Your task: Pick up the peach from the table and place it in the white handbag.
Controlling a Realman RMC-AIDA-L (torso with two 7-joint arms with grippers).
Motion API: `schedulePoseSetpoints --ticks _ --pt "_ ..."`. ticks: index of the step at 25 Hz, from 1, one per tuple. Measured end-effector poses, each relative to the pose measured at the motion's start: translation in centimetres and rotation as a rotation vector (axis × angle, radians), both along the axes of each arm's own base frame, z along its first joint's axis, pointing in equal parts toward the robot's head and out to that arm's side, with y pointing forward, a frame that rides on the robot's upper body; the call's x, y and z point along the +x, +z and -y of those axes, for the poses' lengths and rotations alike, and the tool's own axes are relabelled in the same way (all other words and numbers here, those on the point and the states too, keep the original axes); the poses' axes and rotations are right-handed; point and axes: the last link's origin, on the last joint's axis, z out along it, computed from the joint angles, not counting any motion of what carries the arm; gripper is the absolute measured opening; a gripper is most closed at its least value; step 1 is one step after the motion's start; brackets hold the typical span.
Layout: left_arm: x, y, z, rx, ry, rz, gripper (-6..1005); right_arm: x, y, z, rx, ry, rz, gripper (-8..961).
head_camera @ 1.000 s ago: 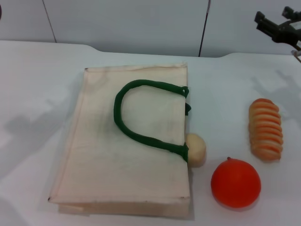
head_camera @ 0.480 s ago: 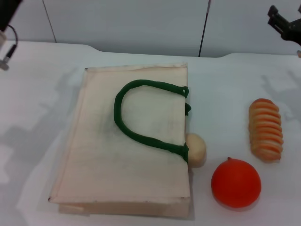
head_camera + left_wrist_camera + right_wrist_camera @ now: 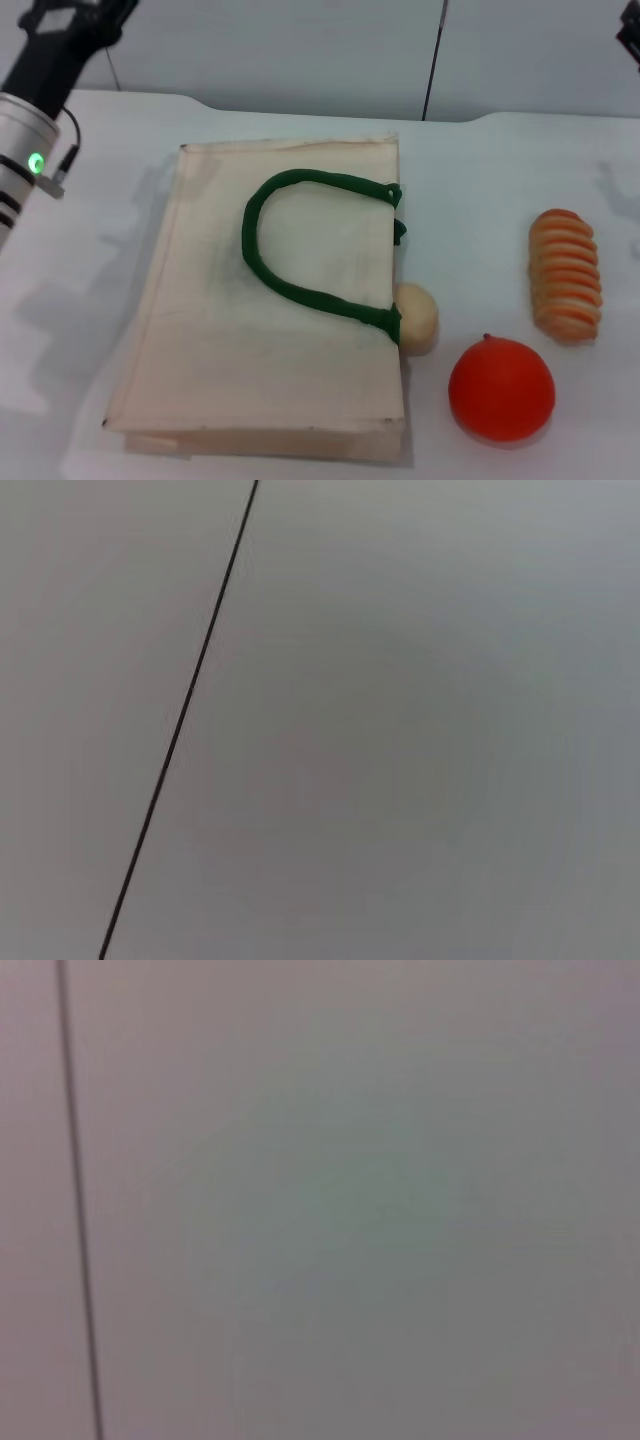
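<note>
Cloth bag, smooth fruit, matt tabletop.
The white handbag (image 3: 270, 300) looks like coarse matt cloth with corded green handles (image 3: 300, 260); the orange fruit (image 3: 501, 388) is smooth with a slight sheen, the ridged bread (image 3: 566, 275) dull, the table (image 3: 480, 180) matt white.

orange fruit (image 3: 501, 389) near ridged bread loaf (image 3: 566, 275), white table (image 3: 480, 190)

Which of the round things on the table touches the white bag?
The cream ball: it sits against the bag under the green handle. The orange fruit lies apart.
</note>
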Motion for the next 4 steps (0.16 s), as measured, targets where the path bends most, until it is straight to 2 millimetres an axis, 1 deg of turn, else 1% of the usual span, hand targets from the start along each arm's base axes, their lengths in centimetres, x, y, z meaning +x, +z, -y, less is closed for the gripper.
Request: schedulePoseSetpoints --ticks 2,4 --pt "0.0 -0.69 0.03 -0.01 0.015 -0.005 890 0.06 0.03 0.02 0.004 -0.004 -0.005 894" --pt "0.04 -0.94 -0.01 -0.018 0.019 -0.01 890 0.02 -0.04 0.03 0.001 -0.002 -0.003 894"
